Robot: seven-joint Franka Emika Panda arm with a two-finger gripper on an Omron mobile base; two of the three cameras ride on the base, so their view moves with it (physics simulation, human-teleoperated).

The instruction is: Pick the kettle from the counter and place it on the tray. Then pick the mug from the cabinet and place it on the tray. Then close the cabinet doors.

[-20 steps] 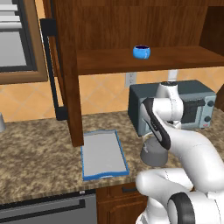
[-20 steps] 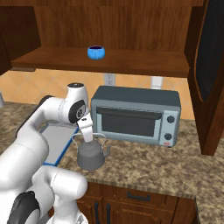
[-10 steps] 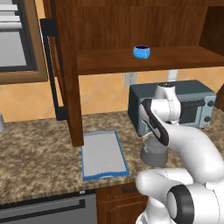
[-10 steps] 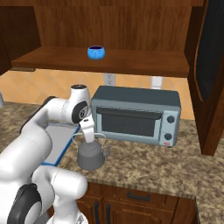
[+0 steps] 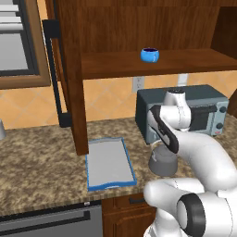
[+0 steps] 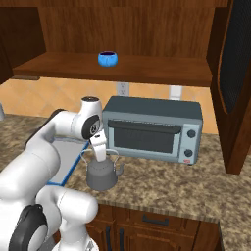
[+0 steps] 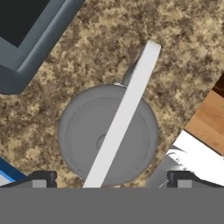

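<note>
Granite-look counter (image 6: 162, 186), speckled brown and tan, carries the squat grey kettle (image 6: 102, 175) just in front of a grey toaster oven (image 6: 153, 128), with my gripper (image 6: 99, 150) poised directly above it, jaws spread wide and holding nothing. From the hand view I look straight down on the domed lid, the pale wire handle (image 7: 122, 113) running diagonally across it and the two fingertips (image 7: 40, 178) standing well apart on either side at the bottom edge. My worry is that diagonal: the handle does not look square to the line between the fingers, so a straight descent and squeeze could catch it at an angle, twist the kettle or push it toward the oven door close behind. A thin arch may also slip between the pads, and the kettle would then swing or drop during the carry. The blue-rimmed tray (image 5: 110, 163) lies on the counter just beside the kettle, below the open cabinet (image 5: 139, 28), so a low lift risks clipping its raised rim. The blue mug (image 5: 149, 54) waits on the cabinet shelf, untouched
</note>
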